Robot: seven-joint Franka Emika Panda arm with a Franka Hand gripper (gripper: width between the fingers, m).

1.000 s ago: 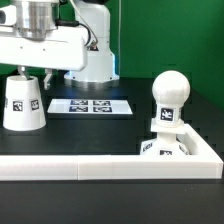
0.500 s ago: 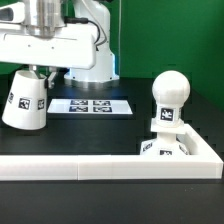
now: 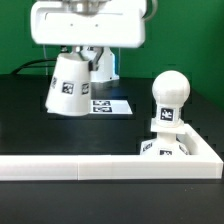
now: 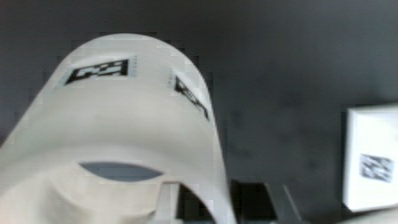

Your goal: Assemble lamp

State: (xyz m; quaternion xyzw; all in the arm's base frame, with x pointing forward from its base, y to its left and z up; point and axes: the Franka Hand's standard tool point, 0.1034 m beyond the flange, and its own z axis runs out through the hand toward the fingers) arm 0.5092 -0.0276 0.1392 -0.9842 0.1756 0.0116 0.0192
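In the exterior view you see the lamp shade (image 3: 68, 83) lifted clear of the black table (image 3: 60, 135), tilted, its wide end low and toward the exterior view's left, a black-and-white tag on its side facing you. Its narrow top is visible just below the white wrist block, with a dark pincer (image 3: 80, 52) finger showing at its right edge. Just behind the shade lies the marker board (image 3: 110, 104), partly covered by it. On the exterior view's right the ball bulb (image 3: 170, 90) stands upright on the square base (image 3: 166, 147), which sits in the corner of the long white L-shaped wall (image 3: 90, 166). In the wrist view you look along the shade (image 4: 125, 130), with two tags on its outside; the pincer (image 4: 210, 203) is clamped on its rim, one dark finger inside the opening and one outside. A tagged white piece (image 4: 372, 160) lies on the table well apart from the shade.
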